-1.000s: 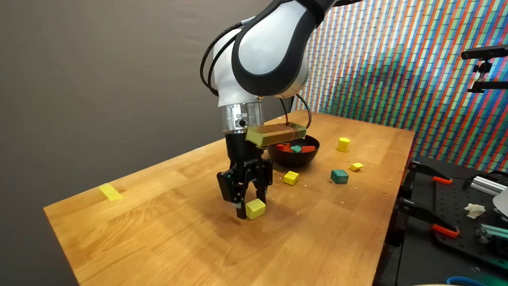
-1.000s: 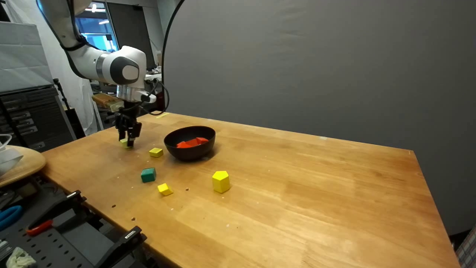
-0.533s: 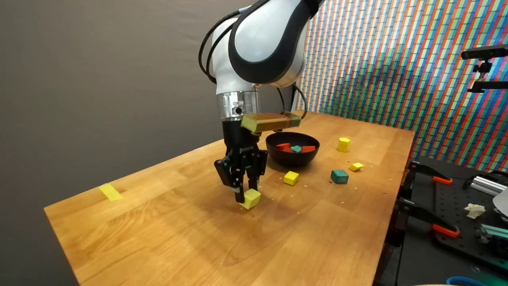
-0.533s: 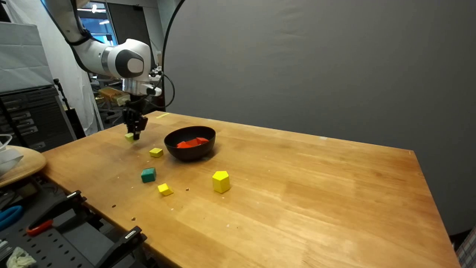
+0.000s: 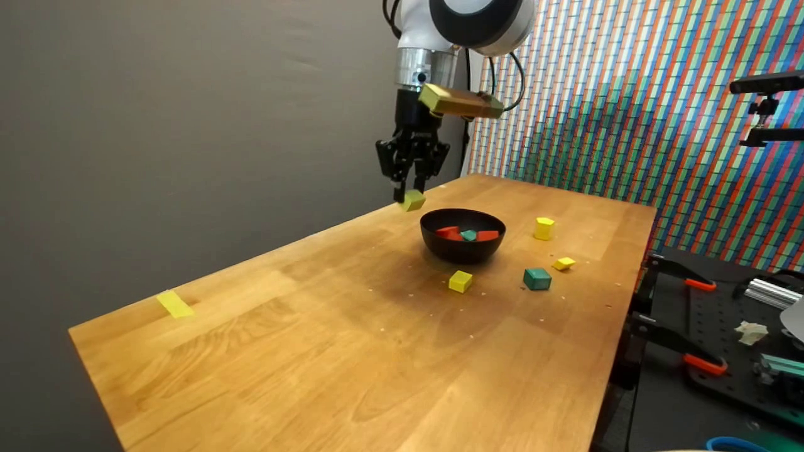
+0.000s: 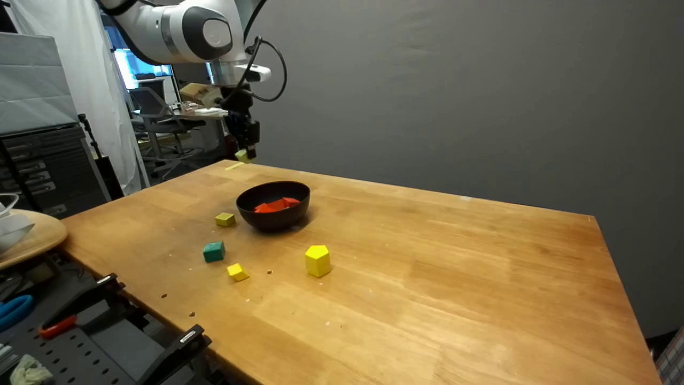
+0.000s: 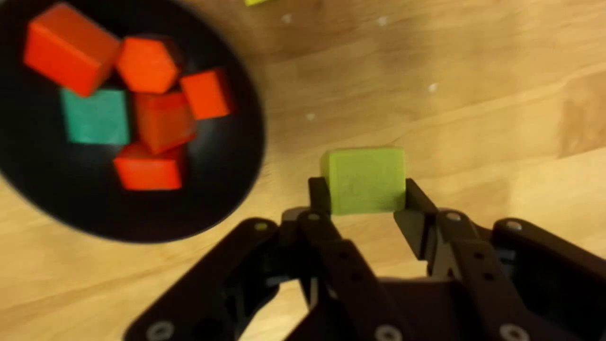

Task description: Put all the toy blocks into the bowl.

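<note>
My gripper [image 5: 409,188] is shut on a yellow-green block [image 7: 367,175], holding it above the table beside the bowl. That block also shows in both exterior views [image 5: 413,201] [image 6: 242,156]. The black bowl [image 5: 461,252] [image 6: 272,220] stands upright, left of the jaws in the wrist view [image 7: 222,203]. It holds several red blocks [image 7: 68,47] and a teal block [image 7: 97,116]. On the table lie a yellow block [image 5: 460,282] near the bowl, a teal block [image 5: 537,279] [image 6: 214,251], a small yellow block [image 5: 564,263] [image 6: 237,272] and a five-sided yellow block [image 5: 544,228] [image 6: 318,261].
A flat pale-yellow strip [image 5: 175,303] lies near the table's far edge. Black clamps with orange parts [image 5: 681,361] and a dark side bench stand along one table edge. A grey wall [image 6: 454,96] runs along the opposite edge. Crumbs dot the wooden table [image 5: 282,376].
My gripper has risen from the table with the yellow-green block in its jaws and moved toward the bowl. The other blocks and the bowl have stayed put.
</note>
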Controlling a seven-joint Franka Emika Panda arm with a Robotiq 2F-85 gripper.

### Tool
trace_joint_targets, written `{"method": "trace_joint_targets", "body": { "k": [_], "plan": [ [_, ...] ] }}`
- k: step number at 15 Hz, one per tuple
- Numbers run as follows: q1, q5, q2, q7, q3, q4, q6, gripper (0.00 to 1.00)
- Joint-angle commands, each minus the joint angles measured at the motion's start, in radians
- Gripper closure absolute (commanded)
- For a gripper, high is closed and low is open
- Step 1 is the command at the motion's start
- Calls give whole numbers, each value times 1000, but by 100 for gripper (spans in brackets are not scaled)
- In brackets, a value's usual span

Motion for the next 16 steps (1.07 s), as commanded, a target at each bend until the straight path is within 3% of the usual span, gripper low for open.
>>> {"method": "trace_joint_targets", "body": {
  "k": [1, 6, 7, 8, 13, 16],
  "plan": [
    [-14, -166, -51, 157, -89, -101, 98, 84],
    [-17, -348, -10, 333, -154, -127, 76, 84],
    [-21, -353, -12, 348, -149, -135, 75, 34],
    [-28, -345, -22, 353, -139, -147, 72, 34],
    [-37, -260, -149, 323, -62, -230, 5, 0],
    [-52, -133, -205, 229, 38, -277, -72, 0]
  ]
}}
